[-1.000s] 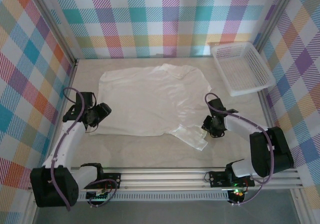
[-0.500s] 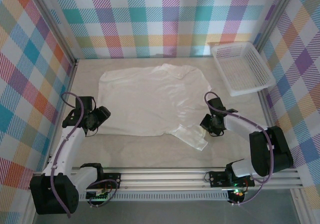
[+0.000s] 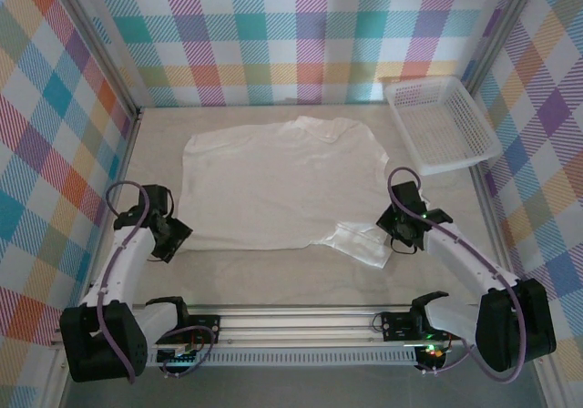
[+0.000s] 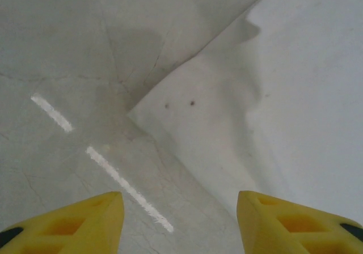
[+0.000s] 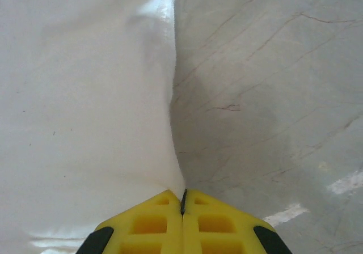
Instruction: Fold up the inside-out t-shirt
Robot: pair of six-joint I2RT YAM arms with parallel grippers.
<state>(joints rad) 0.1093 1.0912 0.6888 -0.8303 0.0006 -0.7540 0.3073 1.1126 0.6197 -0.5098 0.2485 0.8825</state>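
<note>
The inside-out t-shirt [image 3: 273, 180] lies spread flat and white across the middle of the table, one sleeve [image 3: 364, 244] sticking out at its near right. My right gripper [image 3: 398, 232] is shut on the edge of that sleeve. In the right wrist view the white fabric [image 5: 85, 106] runs into the closed yellow tips of the right gripper [image 5: 182, 196]. My left gripper [image 3: 178, 233] sits by the shirt's near left corner. In the left wrist view the left gripper [image 4: 178, 223] is open over bare table, with the shirt corner [image 4: 133, 112] just ahead.
A white lattice basket [image 3: 442, 121] stands at the back right, next to the wall. Plaid walls close in the back and both sides. Bare table [image 3: 273, 276] runs along the near side, between the shirt and the arm bases.
My right gripper has shut on the sleeve edge and drawn it a little to the right. My left gripper has slid back toward the near left, off the shirt's corner.
</note>
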